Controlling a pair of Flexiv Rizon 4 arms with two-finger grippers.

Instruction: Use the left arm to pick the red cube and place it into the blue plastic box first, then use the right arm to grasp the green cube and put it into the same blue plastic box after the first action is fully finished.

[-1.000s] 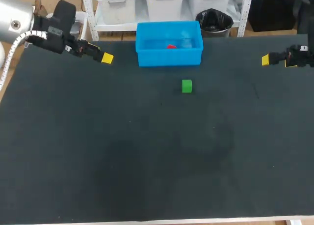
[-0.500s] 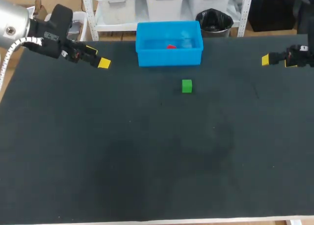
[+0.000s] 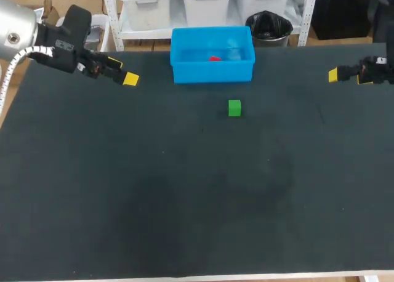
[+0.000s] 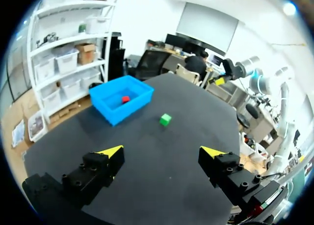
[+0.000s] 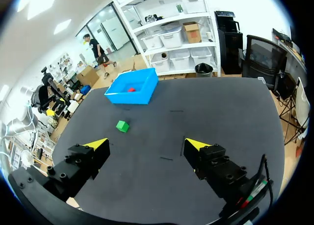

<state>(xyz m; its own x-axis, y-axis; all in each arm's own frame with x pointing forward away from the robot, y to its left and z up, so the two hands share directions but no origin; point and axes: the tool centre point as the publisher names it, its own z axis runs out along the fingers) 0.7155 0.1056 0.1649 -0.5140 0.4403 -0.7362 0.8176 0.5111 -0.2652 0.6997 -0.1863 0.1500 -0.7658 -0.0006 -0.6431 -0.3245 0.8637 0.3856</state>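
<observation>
Overhead, the left gripper (image 3: 129,79) hangs by the far-left edge of the matte black table (image 3: 184,202), the right gripper (image 3: 333,76) by its far-right edge; between their fingers, bare surface, the green cube (image 3: 234,108) and, beyond it, the rectangular blue plastic box (image 3: 212,72) holding the red cube (image 3: 214,58); left wrist: fingers spread wide, gripping nothing, box and both cubes well ahead; right wrist: fingers equally wide, empty, green cube ahead, box beyond.

A dark table (image 3: 123,202) carries a blue plastic box (image 3: 212,71) by its far edge, a green cube (image 3: 234,108) near it.
</observation>
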